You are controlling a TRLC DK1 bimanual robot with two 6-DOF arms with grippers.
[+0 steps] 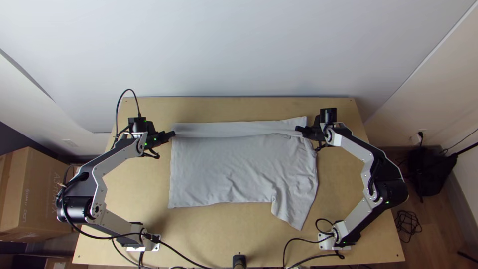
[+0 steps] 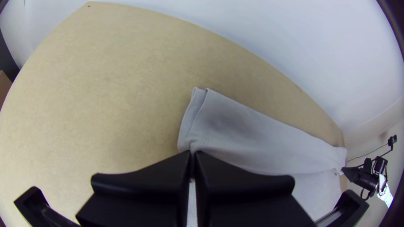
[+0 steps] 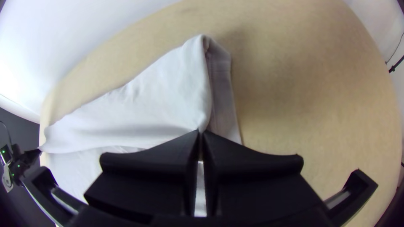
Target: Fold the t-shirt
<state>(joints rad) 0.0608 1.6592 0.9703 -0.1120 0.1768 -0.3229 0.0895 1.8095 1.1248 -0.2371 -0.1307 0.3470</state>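
Observation:
The light grey t-shirt (image 1: 234, 169) lies spread on the table, its far edge folded over in a long narrow strip. One sleeve sticks out at the near right. At the strip's left end my left gripper (image 1: 173, 134) is shut on the cloth; in the left wrist view the gripper (image 2: 192, 154) pinches the corner of the folded shirt (image 2: 252, 134). My right gripper (image 1: 298, 129) is shut on the strip's right end, and in the right wrist view the gripper (image 3: 200, 133) holds the edge of the shirt (image 3: 168, 92), with another layer beside it.
Bare wooden table (image 1: 239, 226) surrounds the shirt. Black cables (image 1: 184, 255) run along the near edge, where a dark post (image 1: 239, 261) stands. A cardboard box (image 1: 37, 194) is off the table at the left, a black bag (image 1: 430, 169) at the right.

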